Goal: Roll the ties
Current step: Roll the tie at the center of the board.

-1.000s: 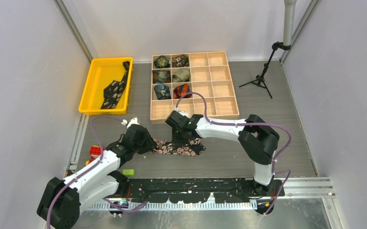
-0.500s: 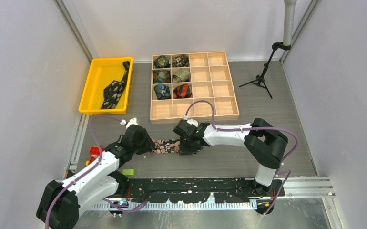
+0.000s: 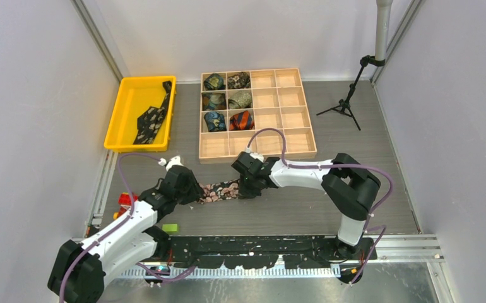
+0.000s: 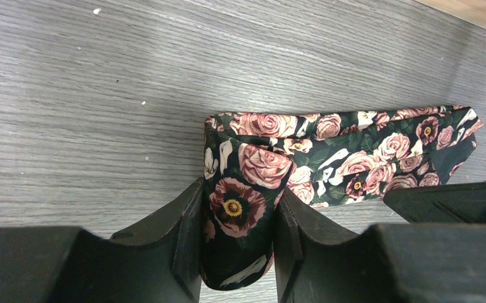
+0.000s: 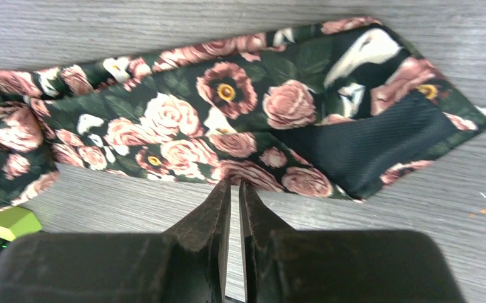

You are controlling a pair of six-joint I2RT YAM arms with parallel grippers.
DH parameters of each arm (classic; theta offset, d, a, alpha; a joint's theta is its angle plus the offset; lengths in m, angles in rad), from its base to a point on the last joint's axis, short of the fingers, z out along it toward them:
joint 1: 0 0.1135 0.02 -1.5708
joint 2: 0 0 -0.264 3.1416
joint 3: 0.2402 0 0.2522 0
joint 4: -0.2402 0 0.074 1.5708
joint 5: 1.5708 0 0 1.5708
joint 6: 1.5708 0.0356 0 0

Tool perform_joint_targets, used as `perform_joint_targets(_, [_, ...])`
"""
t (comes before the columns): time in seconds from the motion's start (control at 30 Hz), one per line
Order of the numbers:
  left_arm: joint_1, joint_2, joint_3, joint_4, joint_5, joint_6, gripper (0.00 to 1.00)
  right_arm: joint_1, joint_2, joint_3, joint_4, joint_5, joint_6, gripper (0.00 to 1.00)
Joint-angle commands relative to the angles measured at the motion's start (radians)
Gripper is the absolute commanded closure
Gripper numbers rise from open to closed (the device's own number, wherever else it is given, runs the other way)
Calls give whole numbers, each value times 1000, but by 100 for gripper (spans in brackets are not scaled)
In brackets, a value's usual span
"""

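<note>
A dark floral tie (image 3: 221, 191) with pink roses lies flat on the grey table between the arms. My left gripper (image 3: 192, 192) is shut on its rolled left end (image 4: 237, 202), the coil filling the gap between the jaws (image 4: 239, 199). My right gripper (image 3: 248, 187) sits at the tie's other end with its jaws almost together, the tips (image 5: 234, 184) pinching the near edge of the tie (image 5: 183, 126). The wide pointed end shows its dark lining (image 5: 367, 148). A black tie (image 3: 152, 117) with pale dots lies loose in the yellow bin (image 3: 127, 101).
A wooden compartment tray (image 3: 291, 117) stands behind the arms, with several rolled ties (image 3: 228, 101) in its left cells. A black tripod (image 3: 344, 104) is at the back right. A green block (image 3: 170, 227) and red bits (image 3: 125, 200) lie by the left arm.
My right gripper has moved slightly right, away from the left one. The left gripper holds still.
</note>
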Motion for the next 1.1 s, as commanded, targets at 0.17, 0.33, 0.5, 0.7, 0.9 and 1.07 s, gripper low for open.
perform_joint_targets(0.17, [-4, 30, 69, -47, -96, 49, 75, 10, -104, 37, -135, 9, -86, 83])
perform_joint_targets(0.33, [-29, 60, 95, -63, -163, 54, 75, 11, -122, 51, -123, 41, -67, 83])
perform_joint_targets(0.5, [-70, 102, 119, -61, -215, 57, 75, 11, -109, 88, -43, 22, -67, 83])
perform_joint_targets(0.7, [-98, 115, 132, -63, -272, 57, 76, 8, -38, 178, -17, 40, -75, 84])
perform_joint_targets(0.9, [-127, 162, 164, -76, -330, 80, 76, 4, -46, 160, -18, 72, -52, 85])
perform_joint_targets(1.07, [-167, 223, 185, -77, -393, 91, 76, -26, -140, 88, -48, 113, -38, 85])
